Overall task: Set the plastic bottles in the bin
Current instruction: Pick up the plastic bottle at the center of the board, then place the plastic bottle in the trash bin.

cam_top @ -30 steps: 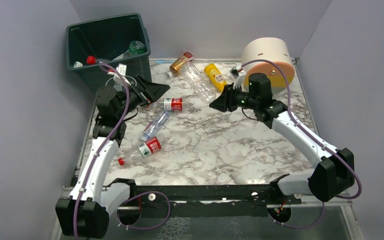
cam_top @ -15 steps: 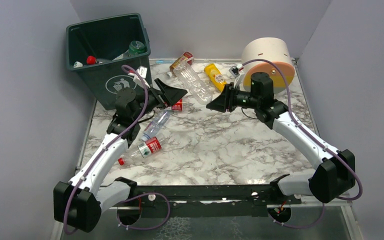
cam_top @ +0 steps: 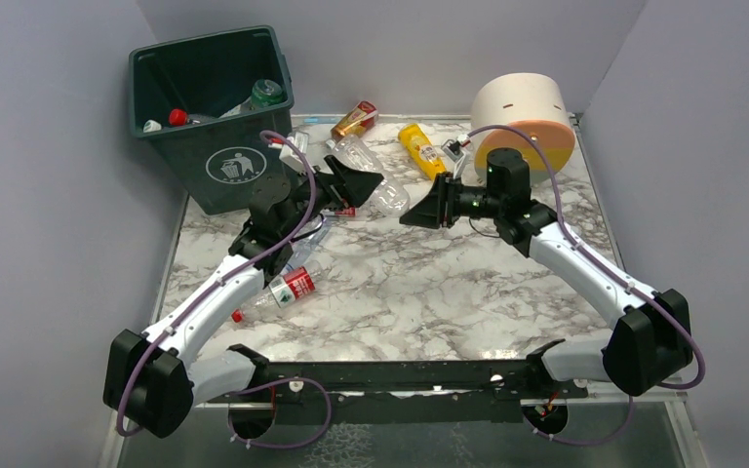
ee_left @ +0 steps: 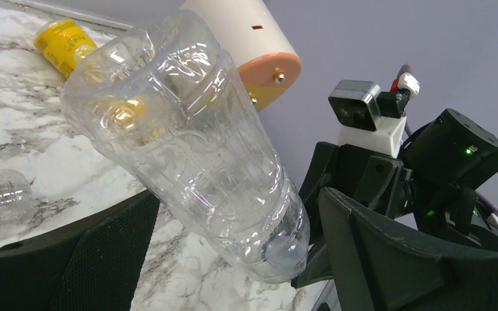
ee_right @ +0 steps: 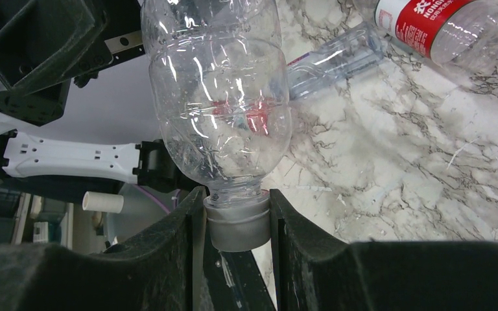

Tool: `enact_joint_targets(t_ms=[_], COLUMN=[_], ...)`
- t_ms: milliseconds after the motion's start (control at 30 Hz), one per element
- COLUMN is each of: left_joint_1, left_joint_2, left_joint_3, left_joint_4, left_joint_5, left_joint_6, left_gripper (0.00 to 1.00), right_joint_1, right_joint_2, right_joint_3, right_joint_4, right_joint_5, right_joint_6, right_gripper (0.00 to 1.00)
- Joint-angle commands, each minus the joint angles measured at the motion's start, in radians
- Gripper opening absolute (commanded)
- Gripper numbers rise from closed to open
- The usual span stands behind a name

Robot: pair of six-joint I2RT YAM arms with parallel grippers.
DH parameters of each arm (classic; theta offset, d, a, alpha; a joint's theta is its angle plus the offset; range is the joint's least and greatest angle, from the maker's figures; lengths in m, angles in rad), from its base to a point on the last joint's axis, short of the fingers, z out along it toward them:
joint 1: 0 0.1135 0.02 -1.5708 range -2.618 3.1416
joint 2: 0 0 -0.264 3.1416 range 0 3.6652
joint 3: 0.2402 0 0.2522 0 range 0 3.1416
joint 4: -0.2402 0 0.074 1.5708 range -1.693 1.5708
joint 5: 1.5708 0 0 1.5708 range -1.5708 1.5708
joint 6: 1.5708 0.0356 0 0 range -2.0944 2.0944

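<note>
– Right claw [ee_right: 237, 206] first: what has it got?
– It is clenched on the pale cap of a clear bottle [ee_right: 217, 110], one finger on each side of the neck. In the top view the body runs off toward 10 o'clock, into the left claw [ee_left: 233, 253]. That one is spread wide, a finger on either side of the bottle's body, gripping nothing. I cannot tell whether the bottle touches the counter [cam_top: 429, 283].
– How many bottles lie outside the bin?
– Six, counting that one. Just below the left claw, at 6 o'clock, a red-labelled bottle [cam_top: 348, 207] is half hidden. Further out toward 7 o'clock lies a slim bluish bottle [cam_top: 302, 244], then a red-capped bottle [cam_top: 285, 289] with a red label. At 12 o'clock, near the far edge, lie an amber bottle [cam_top: 354, 120] and a yellow bottle [cam_top: 419, 148], set apart from each other.
– And the bin?
– One bin [cam_top: 219, 161], dark green, upright in the far left corner at 10 o'clock, with its white litter symbol facing the arms. Three things show inside: a red cap [cam_top: 177, 117], a white cap [cam_top: 151, 125] and a green can or bottle [cam_top: 266, 93] by its right wall. Anything lower down is hidden.
– Anything else?
– One cream cylinder [cam_top: 517, 97] lies on its side at 1 o'clock, orange face toward the arms, just behind the right wrist.
– Surface and room?
– The counter is white marble pattern veined in grey, with a black rail [cam_top: 400, 375] along the near edge. Plain lilac-grey walls [cam_top: 59, 195] close it in on three sides.
</note>
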Motion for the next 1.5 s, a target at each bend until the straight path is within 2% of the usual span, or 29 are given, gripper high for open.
enact_joint_targets(t_ms=[0,100,467,567,733,933,1200,1467], left_joint_1=[-0.014,-0.015,-0.018,-0.017,-0.017,-0.017,-0.008,0.107], left_joint_2=[0.013,0.027,0.054,0.062,0.069,0.078,0.101,0.137], left_joint_3=[0.027,0.034,0.043,0.051,0.076,0.144,0.28,0.438], left_joint_4=[0.071,0.071,0.071,0.07,0.055,-0.013,-0.135,-0.217], left_joint_5=[-0.08,-0.088,-0.092,-0.09,-0.1,-0.123,-0.15,-0.103], left_joint_6=[0.039,0.041,0.041,0.041,0.063,0.128,0.234,0.301], left_gripper=[0.99,0.97,0.66,0.61,0.61,0.61,0.61,0.61], right_joint_1=[0.007,0.008,0.008,0.008,0.007,0.008,0.008,0.007], right_joint_2=[-0.024,-0.028,-0.032,-0.033,-0.05,-0.08,-0.128,-0.152], right_joint_3=[-0.013,-0.012,-0.016,-0.013,0.001,0.018,0.011,-0.024], right_joint_4=[0.045,0.033,0.016,0.007,-0.038,-0.099,-0.177,-0.197], right_joint_5=[-0.045,-0.045,-0.036,-0.033,-0.009,0.036,0.128,0.152], right_joint_6=[0.015,0.005,-0.01,-0.015,-0.038,-0.076,-0.117,-0.134], right_gripper=[0.36,0.36,0.36,0.41,0.68,0.84,1.0,0.99])
